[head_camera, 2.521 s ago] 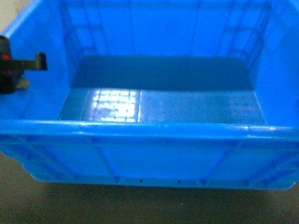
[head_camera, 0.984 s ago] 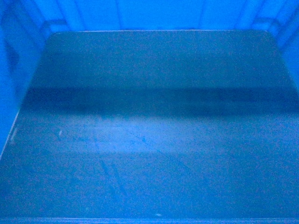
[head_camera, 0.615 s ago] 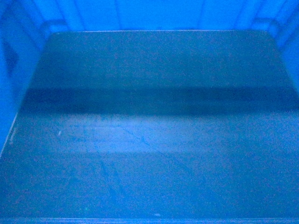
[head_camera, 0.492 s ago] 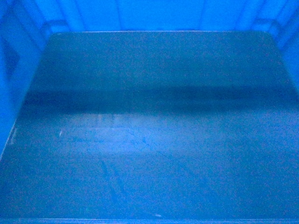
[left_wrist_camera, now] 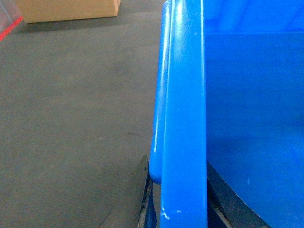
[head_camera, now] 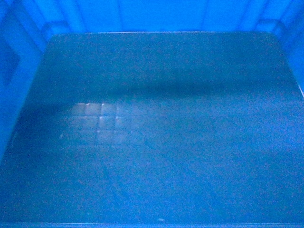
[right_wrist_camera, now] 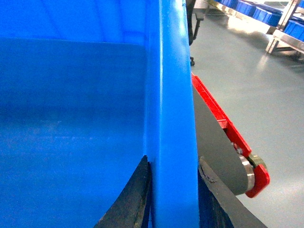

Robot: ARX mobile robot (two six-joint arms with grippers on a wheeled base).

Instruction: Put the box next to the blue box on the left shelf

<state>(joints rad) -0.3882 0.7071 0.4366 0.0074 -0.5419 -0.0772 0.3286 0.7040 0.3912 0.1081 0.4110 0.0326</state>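
Observation:
The box (head_camera: 161, 142) fills the head view: I see only its dark blue floor, with a faint square grid at the left, and the bases of its bright blue walls. In the left wrist view my left gripper (left_wrist_camera: 176, 164) is shut on the box's left rim (left_wrist_camera: 185, 95), one finger outside and one inside. My right gripper (right_wrist_camera: 173, 161) is likewise shut on the right rim (right_wrist_camera: 171, 95). Metal shelves with blue boxes (right_wrist_camera: 266, 14) stand far off; I cannot tell whether they are the left shelf.
Grey carpet (left_wrist_camera: 71, 118) lies to the box's left, with a cardboard carton (left_wrist_camera: 66, 9) and a red floor line (left_wrist_camera: 9, 28) beyond. On the right, a dark grey flat surface with a straight red edge (right_wrist_camera: 237, 142) sits close under the rim, above smooth grey floor (right_wrist_camera: 266, 95).
At 2.5 s ago the head saw the whole box from its front; now its floor fills the view. Over the last second the light band faded and a grid reflection appeared at left.

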